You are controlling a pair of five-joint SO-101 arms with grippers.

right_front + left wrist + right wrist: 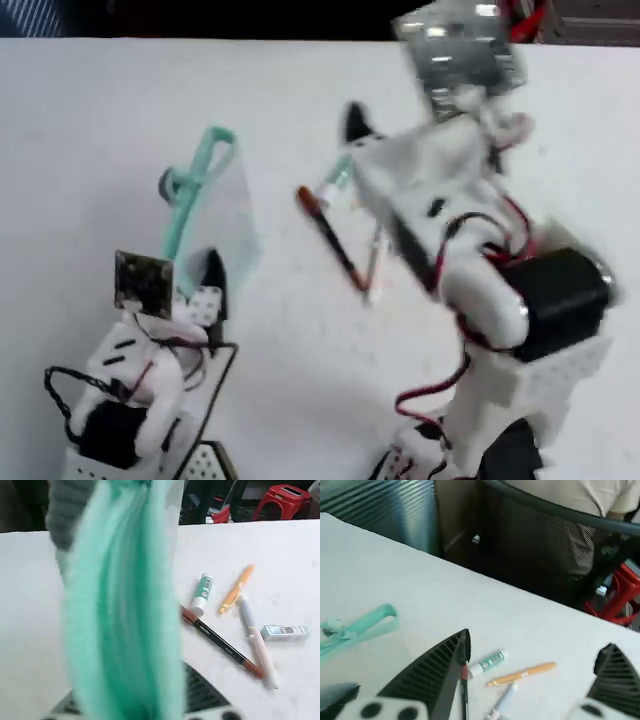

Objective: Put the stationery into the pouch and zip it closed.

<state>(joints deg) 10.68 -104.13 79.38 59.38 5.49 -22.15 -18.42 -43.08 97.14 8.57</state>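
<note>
Right claw above orange pen

I saw the pouch, clear with a mint-green zip edge, standing on edge left of centre in the high view, its near end held in the left gripper. Right of it in that frame the stationery lay flat outside the pouch, loosely grouped: a brown-tipped black pen, a green-and-white tube, an orange pen, a pale pen and a small box.
</note>
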